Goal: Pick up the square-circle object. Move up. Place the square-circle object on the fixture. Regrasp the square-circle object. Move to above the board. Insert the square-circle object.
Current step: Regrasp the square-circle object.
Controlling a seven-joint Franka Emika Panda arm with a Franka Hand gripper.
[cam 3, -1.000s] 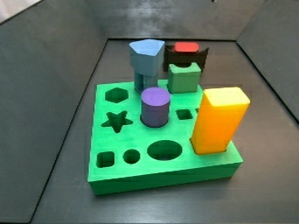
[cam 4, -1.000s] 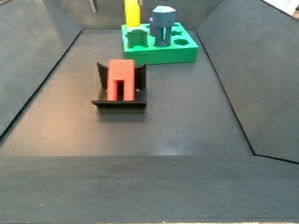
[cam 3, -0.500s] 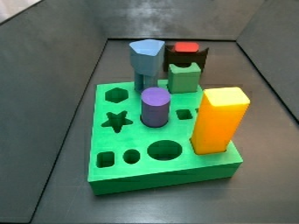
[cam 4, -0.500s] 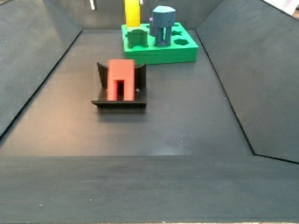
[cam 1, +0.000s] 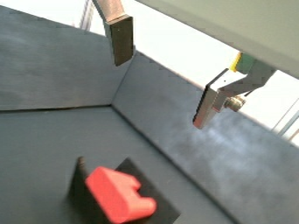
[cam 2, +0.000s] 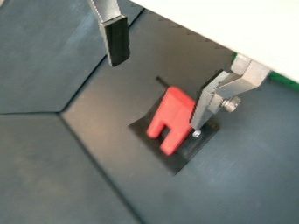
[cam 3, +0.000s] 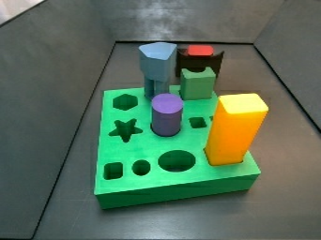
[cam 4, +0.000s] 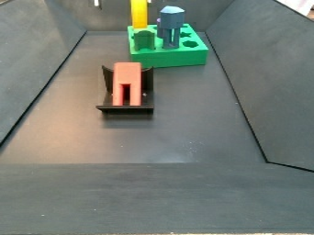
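Side view: red peg (cam 4: 127, 81) resting in the notch of the fixture (cam 4: 125, 105) on the dark floor, propped there, by the look of it, so as to be taken again at a better hold for insertion. Wrist view: gripper (cam 2: 158, 74) hanging above peg (cam 2: 172, 115) and fixture (cam 2: 179, 150), fingers (cam 2: 115, 39) spread wide, nothing between them; peg untouched, one finger plate crossing near its edge in the picture only. Wrist view again: gripper (cam 1: 163, 74) open, peg (cam 1: 119, 193) low on its black seat (cam 1: 87, 179). Just a tip of the gripper at the top edge of one side view. Board (cam 4: 166, 51) well apart from the fixture, toward 1 o'clock in that side view. Side view, closer: board (cam 3: 150, 178) holding several pegs upright in its holes: orange block (cam 3: 234, 127), purple cylinder (cam 3: 167, 114), green cube (cam 3: 197, 82), blue peg (cam 3: 156, 64). Hexagon, star, round and small square holes open. Judged: placing done, regrasp next.
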